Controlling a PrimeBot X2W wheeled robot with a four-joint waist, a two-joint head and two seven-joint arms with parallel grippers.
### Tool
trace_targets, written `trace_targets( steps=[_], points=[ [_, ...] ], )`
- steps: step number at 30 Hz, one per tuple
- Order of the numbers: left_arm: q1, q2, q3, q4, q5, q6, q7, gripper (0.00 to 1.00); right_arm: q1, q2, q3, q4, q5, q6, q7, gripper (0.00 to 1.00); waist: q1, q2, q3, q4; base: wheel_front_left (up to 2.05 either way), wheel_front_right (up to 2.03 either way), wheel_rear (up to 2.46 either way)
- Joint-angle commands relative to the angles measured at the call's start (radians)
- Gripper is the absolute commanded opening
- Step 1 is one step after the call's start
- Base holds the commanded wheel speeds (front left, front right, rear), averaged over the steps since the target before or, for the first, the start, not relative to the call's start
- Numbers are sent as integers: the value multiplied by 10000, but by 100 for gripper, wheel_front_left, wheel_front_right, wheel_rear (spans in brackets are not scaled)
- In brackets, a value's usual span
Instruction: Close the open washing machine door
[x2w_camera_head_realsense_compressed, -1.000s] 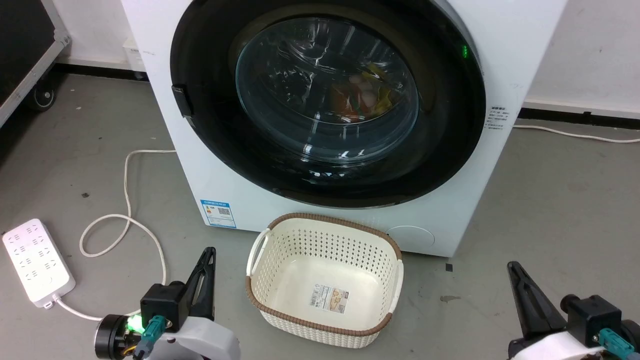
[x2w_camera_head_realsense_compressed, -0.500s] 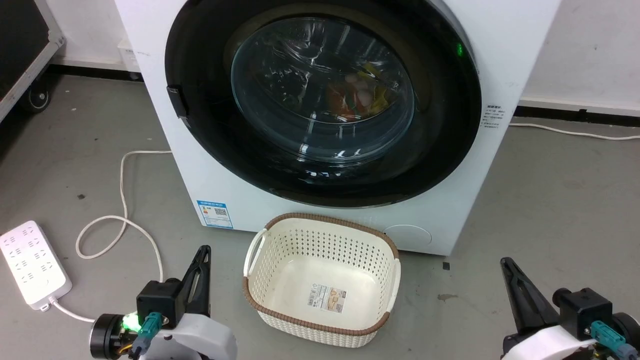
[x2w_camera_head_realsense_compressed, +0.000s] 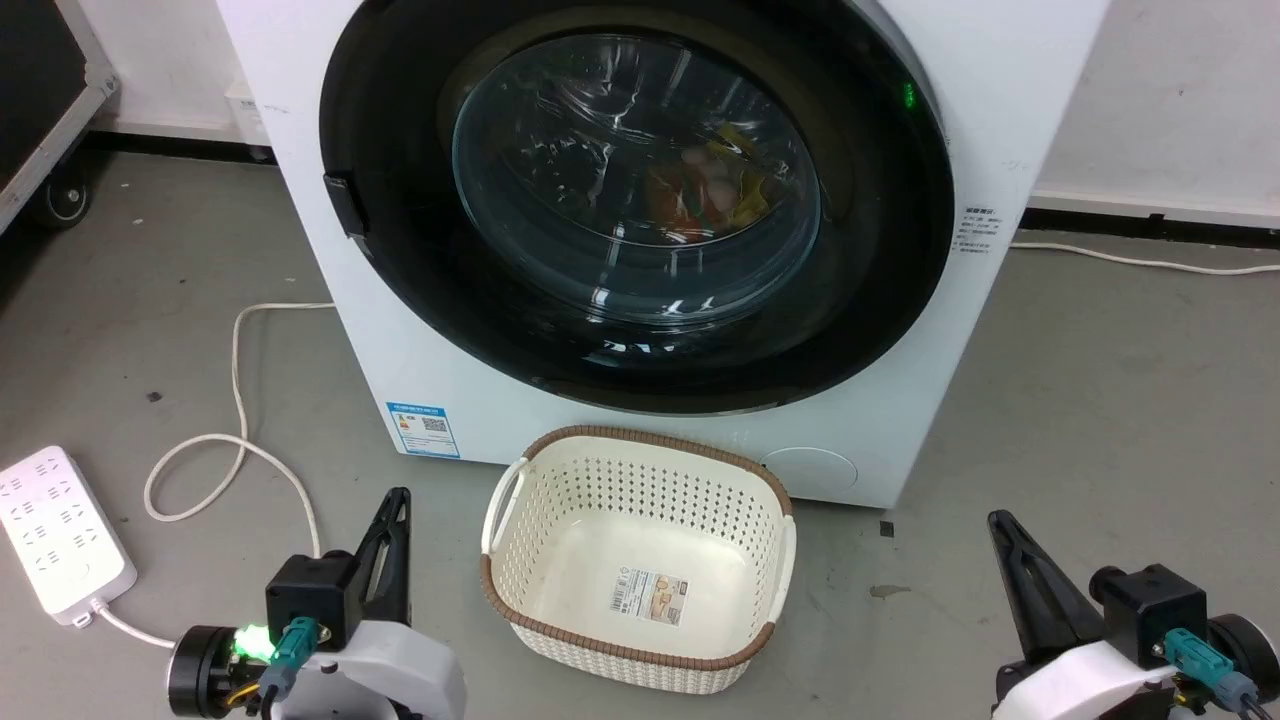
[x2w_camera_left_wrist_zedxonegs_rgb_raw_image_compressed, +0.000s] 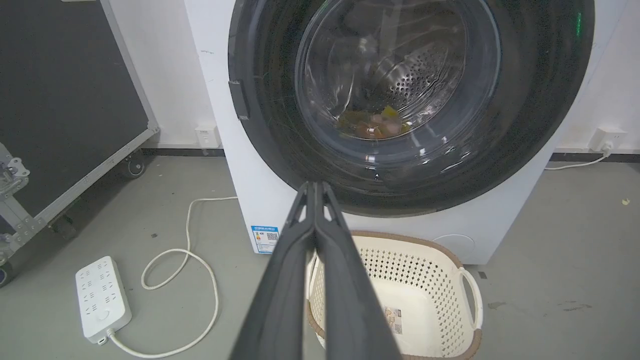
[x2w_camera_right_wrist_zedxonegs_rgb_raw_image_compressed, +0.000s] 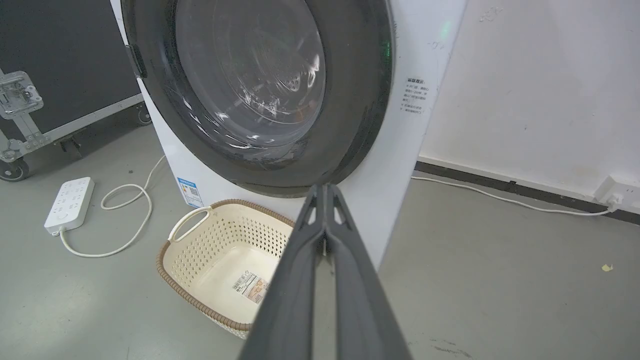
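The washing machine door (x2w_camera_head_realsense_compressed: 635, 180) is a round glossy black ring with a bulging glass bowl. It lies flush against the white machine front, its latch tab (x2w_camera_head_realsense_compressed: 340, 205) on the left rim. Coloured laundry shows through the glass. My left gripper (x2w_camera_head_realsense_compressed: 398, 497) hovers low over the floor at lower left, shut on nothing and well short of the machine. At lower right my right gripper (x2w_camera_head_realsense_compressed: 997, 517) is also shut and holds nothing. The left wrist view has the left gripper (x2w_camera_left_wrist_zedxonegs_rgb_raw_image_compressed: 315, 185) pointing at the door (x2w_camera_left_wrist_zedxonegs_rgb_raw_image_compressed: 395, 90); the right wrist view has the right gripper (x2w_camera_right_wrist_zedxonegs_rgb_raw_image_compressed: 325, 187) below the door (x2w_camera_right_wrist_zedxonegs_rgb_raw_image_compressed: 250, 85).
A cream perforated basket (x2w_camera_head_realsense_compressed: 640, 440) with a brown rim stands on the grey floor right in front of the machine. A white power strip (x2w_camera_head_realsense_compressed: 60, 535) and its looped cable (x2w_camera_head_realsense_compressed: 240, 400) lie at left. A black wheeled case (x2w_camera_left_wrist_zedxonegs_rgb_raw_image_compressed: 60, 100) stands farther left.
The whole head picture has slid slightly left, so the camera moved. The door stays flush on the machine, and both grippers stay shut in the same low places.
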Motion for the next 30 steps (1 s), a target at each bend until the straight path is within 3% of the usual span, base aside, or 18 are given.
trace_targets(
  steps=[1, 30],
  points=[
    [133, -5, 37, -65, 70, 54, 37, 0, -181, 41, 42, -65, -58, -6, 29, 0, 0, 0, 1, -6, 0, 0, 0],
    [156, -30, 193, -285, 208, 137, 381, 0, -346, 47, 235, -87, -166, -7, 375, 0, 0, 0, 19, -123, 0, 0, 0]
  ],
)
